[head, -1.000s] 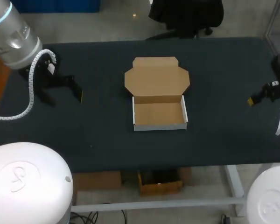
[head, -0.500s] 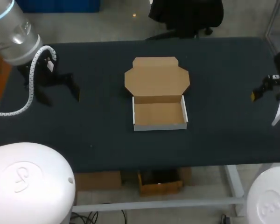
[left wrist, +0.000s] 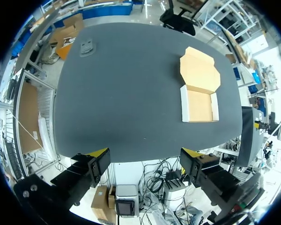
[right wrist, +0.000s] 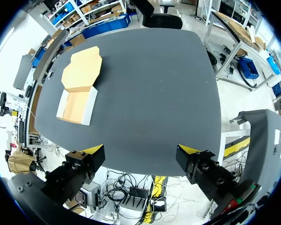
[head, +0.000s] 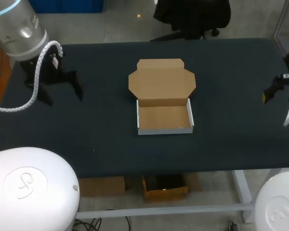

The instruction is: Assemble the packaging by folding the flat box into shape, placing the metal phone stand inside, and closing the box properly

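on the dark bench (head: 111, 139) | cardboard box (head: 164, 103) in the middle, folded into a tray, lid open flat toward the far edge | left jaws wide, holding nothing, above the bench's left part | right jaws wide, holding nothing, at its right edge | small grey thing (left wrist: 87, 46) near a corner, well apart from the box

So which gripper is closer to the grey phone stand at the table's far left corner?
Left. The left gripper hangs over the left side of the table, with the phone stand ahead of it at the far corner. The right gripper is near the right edge, with the box between.
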`<state>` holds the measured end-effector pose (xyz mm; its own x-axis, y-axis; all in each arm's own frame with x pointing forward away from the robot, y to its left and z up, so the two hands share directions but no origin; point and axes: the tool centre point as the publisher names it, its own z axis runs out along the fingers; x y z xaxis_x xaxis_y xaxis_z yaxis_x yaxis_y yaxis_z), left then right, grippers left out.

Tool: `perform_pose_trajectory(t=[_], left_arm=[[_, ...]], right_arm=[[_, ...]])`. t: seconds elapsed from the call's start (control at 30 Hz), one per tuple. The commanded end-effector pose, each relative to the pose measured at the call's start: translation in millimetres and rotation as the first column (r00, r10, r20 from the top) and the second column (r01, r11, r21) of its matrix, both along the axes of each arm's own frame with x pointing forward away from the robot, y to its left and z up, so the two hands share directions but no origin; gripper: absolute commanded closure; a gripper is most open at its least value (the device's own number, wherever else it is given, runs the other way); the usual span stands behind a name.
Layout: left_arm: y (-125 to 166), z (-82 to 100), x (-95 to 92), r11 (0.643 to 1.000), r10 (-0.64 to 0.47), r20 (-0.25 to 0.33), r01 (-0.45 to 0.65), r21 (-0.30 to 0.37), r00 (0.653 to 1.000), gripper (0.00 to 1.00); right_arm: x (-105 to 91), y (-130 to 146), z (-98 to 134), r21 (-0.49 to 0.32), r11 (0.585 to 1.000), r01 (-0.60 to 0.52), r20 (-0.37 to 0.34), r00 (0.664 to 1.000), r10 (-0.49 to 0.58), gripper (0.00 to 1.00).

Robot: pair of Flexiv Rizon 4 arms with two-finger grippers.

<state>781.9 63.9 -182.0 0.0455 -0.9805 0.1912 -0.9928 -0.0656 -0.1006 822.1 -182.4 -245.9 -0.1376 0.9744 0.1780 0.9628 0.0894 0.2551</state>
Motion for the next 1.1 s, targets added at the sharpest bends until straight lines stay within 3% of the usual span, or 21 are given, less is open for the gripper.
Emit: perform_pose_trajectory(t=[0.03,0.47,1.1], left_arm=[[-1,-1.4,3.0,1.0,0.022,0.003,-0.022,0.021,1.0,0.0],[2,-11.1,11.9,0.999,0.035,-0.024,-0.034,0.034,0.999,0.0],[6,-12.8,14.7,0.999,0.039,-0.032,-0.038,0.031,0.999,0.0]], right_arm=[[3.0,0,0,-0.002,1.0,-0.003,-0.017,1.0,0.003,0.0],[5.3,-2,-4,-0.023,0.999,0.022,-0.053,0.998,-0.023,0.0],[4.4,-4,-4,0.004,0.999,0.032,-0.049,0.998,-0.032,0.0]])
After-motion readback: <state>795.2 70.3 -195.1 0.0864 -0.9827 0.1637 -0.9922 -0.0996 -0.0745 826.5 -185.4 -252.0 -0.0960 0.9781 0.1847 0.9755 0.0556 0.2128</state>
